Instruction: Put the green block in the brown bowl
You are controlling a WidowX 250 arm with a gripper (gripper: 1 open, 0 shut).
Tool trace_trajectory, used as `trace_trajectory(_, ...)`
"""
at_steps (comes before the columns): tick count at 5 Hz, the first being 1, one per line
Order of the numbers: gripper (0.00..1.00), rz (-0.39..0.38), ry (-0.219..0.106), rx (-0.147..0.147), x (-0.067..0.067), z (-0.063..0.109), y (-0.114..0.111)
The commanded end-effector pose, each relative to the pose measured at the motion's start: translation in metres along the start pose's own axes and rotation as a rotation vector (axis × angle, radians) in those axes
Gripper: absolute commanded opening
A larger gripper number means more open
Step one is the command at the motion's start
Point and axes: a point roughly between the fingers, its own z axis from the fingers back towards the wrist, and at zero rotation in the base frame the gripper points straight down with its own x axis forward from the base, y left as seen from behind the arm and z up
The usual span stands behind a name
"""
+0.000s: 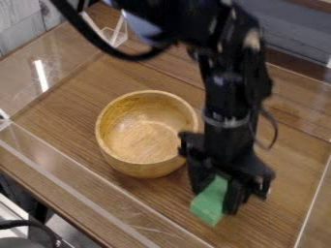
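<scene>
The pincer [220, 194] points straight down with its jaws closed on the upper part of the green block [208, 205], whose lower end hangs below the fingers, just over the worktop [77, 82]. The block looks stiff, light and matte, so a pinch across its flat faces should hold without crushing, though a long bar gripped near one end may swing. The brown bowl [145, 133] sits just left, near it.

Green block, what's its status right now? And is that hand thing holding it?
Hand shut on green block, pointing down. Block beside brown bowl, not yet in it. Nothing between block and bowl.
</scene>
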Motion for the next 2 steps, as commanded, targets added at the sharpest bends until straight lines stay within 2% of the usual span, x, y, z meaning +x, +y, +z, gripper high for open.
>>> trace_trajectory(1, 0.0, 0.077, -0.089, -0.01, 0.007, 0.064, 0.002)
trace_trajectory(2, 0.0, 0.16, -0.135, -0.007, 0.009, 0.117, 0.017)
